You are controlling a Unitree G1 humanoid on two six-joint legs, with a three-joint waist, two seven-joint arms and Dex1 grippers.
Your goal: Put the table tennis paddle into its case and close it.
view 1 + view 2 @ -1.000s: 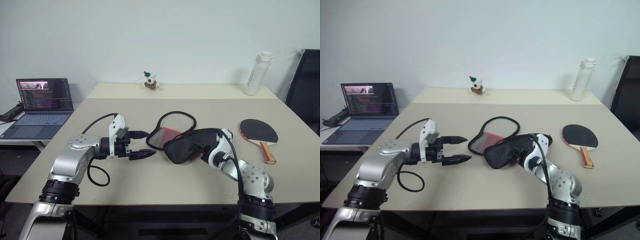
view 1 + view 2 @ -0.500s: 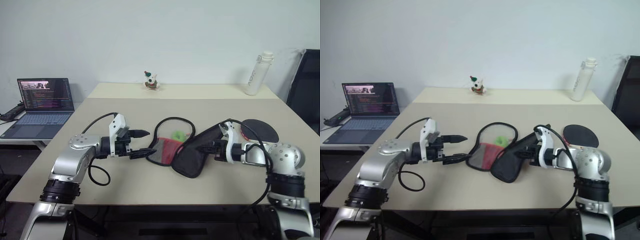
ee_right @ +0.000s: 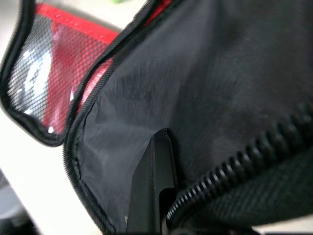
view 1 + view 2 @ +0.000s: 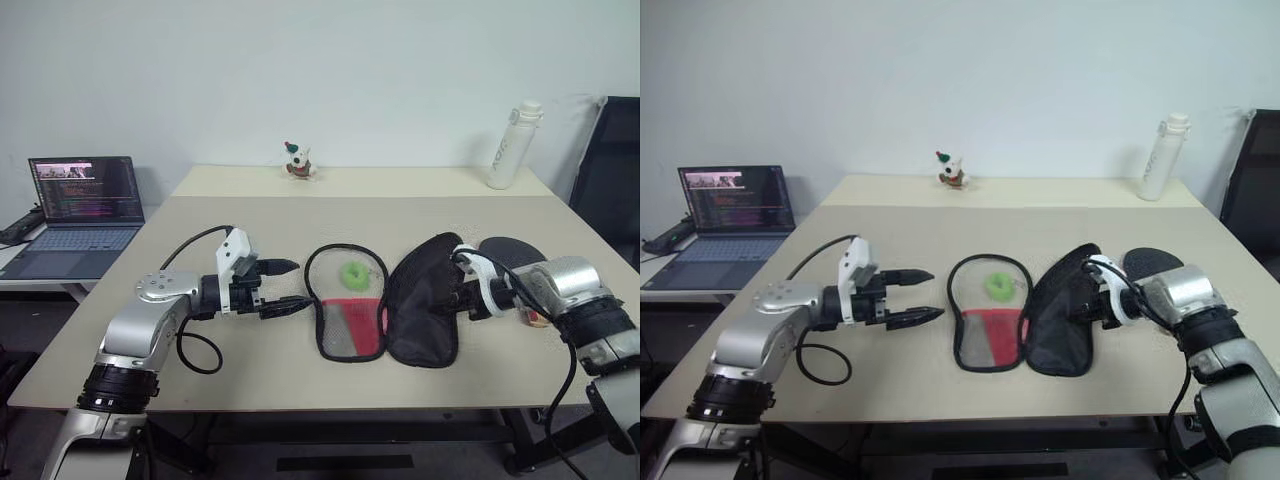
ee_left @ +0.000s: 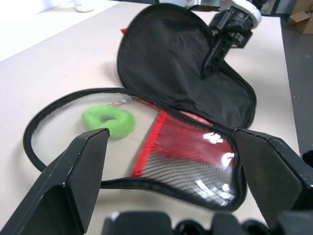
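Note:
The case [image 4: 350, 325] lies unzipped and spread flat at mid-table. Its red and mesh half is on the left, with a green ring [image 4: 354, 273] resting inside the zip loop. The black flap [image 4: 425, 305] is folded out to the right. My right gripper [image 4: 462, 297] is shut on that flap's right edge, and the right wrist view has a black finger [image 3: 154, 181] against the fabric. The table tennis paddle [image 4: 508, 250] lies behind my right arm, partly hidden. My left gripper [image 4: 298, 285] hovers open just left of the case, empty.
A laptop [image 4: 85, 200] sits on a side table at the left. A small figurine [image 4: 298, 160] and a white bottle [image 4: 507, 145] stand along the far edge of the table. A black chair [image 4: 610, 190] stands at the right.
My right gripper has swung the black flap over to the right, laying the case open and baring the green ring. The left arm has kept still.

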